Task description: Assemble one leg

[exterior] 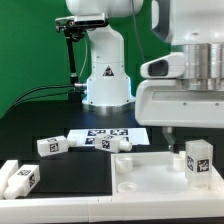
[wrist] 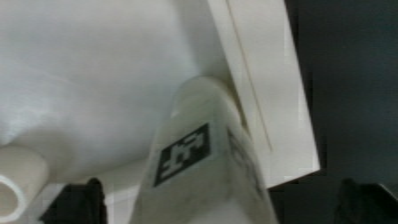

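One leg [exterior: 198, 160], a short white block with a black-and-white tag, stands upright in the right part of the large white tray [exterior: 140, 182]. My gripper [exterior: 195, 138] hangs right above it. In the wrist view the leg [wrist: 205, 150] rises between my two dark fingertips [wrist: 80, 205], and a gap shows beside it, so the jaws stand open around it without gripping. The tray's raised rim [wrist: 267, 90] runs past the leg. Three more legs lie loose on the black table [exterior: 50, 146], [exterior: 22, 178], [exterior: 125, 144].
The marker board [exterior: 100, 134] lies flat behind the tray. The robot's white base [exterior: 105, 70] stands at the back, with a black cable [exterior: 40, 92] running to the exterior view's left. A round white boss [wrist: 18, 175] sits on the tray floor near the leg.
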Controlling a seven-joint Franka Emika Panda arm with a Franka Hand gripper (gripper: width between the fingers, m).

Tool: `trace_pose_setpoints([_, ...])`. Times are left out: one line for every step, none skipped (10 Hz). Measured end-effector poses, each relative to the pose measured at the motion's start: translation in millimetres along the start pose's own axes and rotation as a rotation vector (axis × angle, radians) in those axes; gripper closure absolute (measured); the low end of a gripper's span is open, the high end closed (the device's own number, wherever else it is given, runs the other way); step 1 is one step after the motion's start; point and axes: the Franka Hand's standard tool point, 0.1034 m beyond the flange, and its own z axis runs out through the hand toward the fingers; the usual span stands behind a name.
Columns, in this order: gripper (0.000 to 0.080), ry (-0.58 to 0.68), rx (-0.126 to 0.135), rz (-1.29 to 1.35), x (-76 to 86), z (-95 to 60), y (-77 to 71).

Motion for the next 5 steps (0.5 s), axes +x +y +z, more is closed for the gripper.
trace_pose_setpoints([0.015,0.003,-0.003,-0.071,0.1,-0.1,-0.2])
trace_pose_setpoints([0.015,0.003,-0.004,-0.115,1.1,0.0,1.5])
trace_pose_setpoints([0.015,0.003,-0.006,-0.191,1.4,0.2,2.2])
trace_pose_setpoints([0.015,0.003,-0.006,-0.243,1.8,0.2,3.0])
trace_pose_setpoints([0.015,0.003,-0.006,-0.24,1.9,0.2,3.1])
